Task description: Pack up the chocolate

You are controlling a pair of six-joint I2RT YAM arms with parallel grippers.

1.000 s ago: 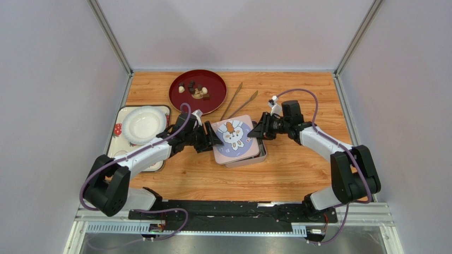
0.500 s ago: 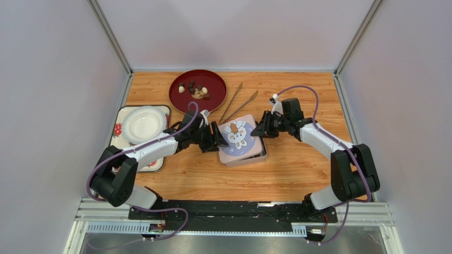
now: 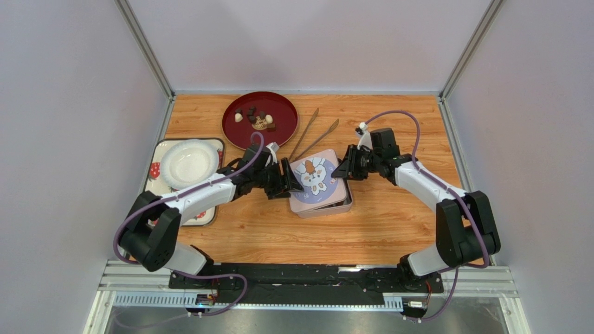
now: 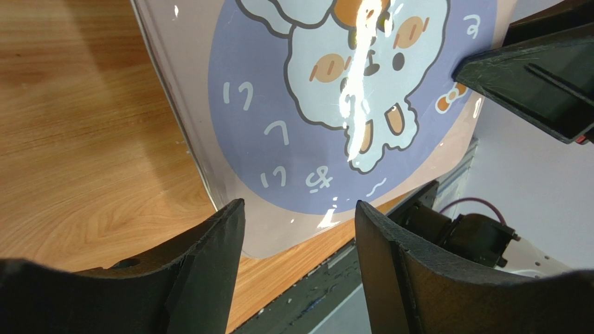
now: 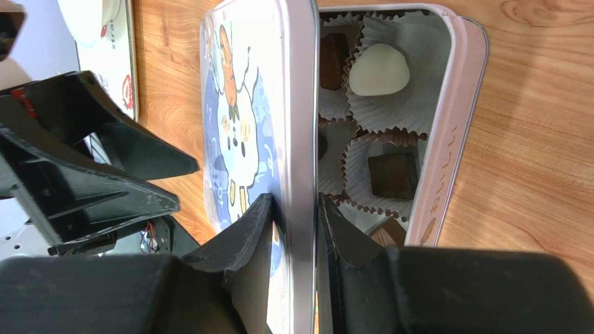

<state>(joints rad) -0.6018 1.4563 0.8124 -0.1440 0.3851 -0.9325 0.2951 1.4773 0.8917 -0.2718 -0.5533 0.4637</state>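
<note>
Status: my right gripper (image 5: 296, 203) is clamped on the rim of the rabbit-print tin lid (image 5: 244, 104), one finger on each face. My left gripper (image 4: 300, 212) stands with jaws apart at the lid's left edge, not closed on it; I cannot tell whether it touches.

Location: chocolate pieces (image 5: 392, 175) sit in white paper cups (image 5: 418, 42) inside the tin base (image 5: 468, 104), partly under the tilted lid. More pieces (image 3: 256, 120) lie on the red plate (image 3: 279, 111), well apart from the tin.

Hazards, as I judge them:
- The lid hangs from a single narrow pinch on one edge. It may pivot or slip.
- A skewed descent would catch the tin wall or crush the cup frills.
- A nudge from my open left fingers could shift the lid sideways.
- Closing now would leave the plate's pieces unpacked.

Orientation: the dark square piece lies flat, broad face up. The white piece (image 5: 378, 69) is rounded. Neither shows a clear long axis or heading.
</note>
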